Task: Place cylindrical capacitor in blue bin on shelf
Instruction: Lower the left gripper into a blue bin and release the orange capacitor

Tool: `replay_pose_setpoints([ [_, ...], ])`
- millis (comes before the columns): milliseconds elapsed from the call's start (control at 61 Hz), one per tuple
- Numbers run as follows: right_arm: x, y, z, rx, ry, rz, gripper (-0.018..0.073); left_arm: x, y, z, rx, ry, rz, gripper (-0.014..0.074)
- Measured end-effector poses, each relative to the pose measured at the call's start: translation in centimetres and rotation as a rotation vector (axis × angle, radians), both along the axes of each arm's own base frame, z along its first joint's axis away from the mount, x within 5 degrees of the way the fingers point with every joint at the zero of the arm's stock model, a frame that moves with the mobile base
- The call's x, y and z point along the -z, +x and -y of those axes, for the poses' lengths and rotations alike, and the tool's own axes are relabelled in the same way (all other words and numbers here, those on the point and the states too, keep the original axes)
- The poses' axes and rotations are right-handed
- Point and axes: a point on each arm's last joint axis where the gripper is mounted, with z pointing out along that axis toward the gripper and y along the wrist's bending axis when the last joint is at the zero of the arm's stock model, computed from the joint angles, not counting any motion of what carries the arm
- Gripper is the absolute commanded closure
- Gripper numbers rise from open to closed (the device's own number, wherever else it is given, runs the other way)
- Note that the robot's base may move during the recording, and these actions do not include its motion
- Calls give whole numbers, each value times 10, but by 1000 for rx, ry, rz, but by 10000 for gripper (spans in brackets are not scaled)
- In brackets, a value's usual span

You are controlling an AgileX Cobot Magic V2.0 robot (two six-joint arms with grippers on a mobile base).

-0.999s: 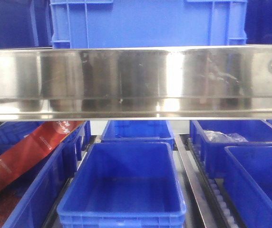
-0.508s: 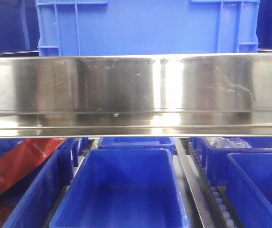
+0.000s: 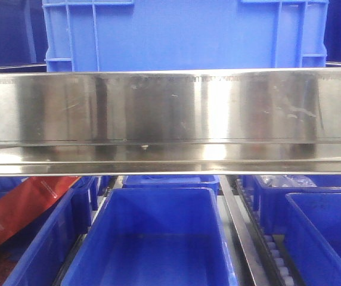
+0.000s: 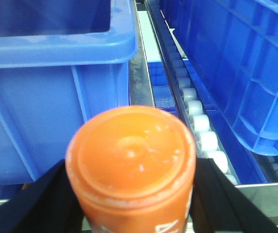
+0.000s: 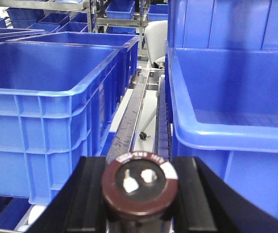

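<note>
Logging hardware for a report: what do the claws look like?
Left claw: two broad matte-black fingers with slanted edges. Right claw: the same black, with wide, flat-faced, angular fingers. No cables show in either wrist view.

steel shelf, blue crate above; blue bins below

Far racks hold more blue bins.

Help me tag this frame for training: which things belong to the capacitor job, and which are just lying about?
Job: cylindrical capacitor, right claw holding it, shelf, blue bin.
Lying about: orange cylinder in left claw, red packet, clear bag.
</note>
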Motion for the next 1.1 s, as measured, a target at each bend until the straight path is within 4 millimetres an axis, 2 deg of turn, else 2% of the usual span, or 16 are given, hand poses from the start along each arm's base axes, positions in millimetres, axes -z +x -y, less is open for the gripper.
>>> replay_pose_setpoints([
  [803, 0, 0, 0, 0, 0, 0, 720, -2, 1, 1, 4, -9, 28, 707],
  [983, 0, 0, 0, 0, 0, 0, 720, -14, 5, 2, 9, -24, 77, 707],
  [1098, 0, 0, 0, 0, 0, 0, 720, -40, 21, 6, 28, 8, 79, 707],
])
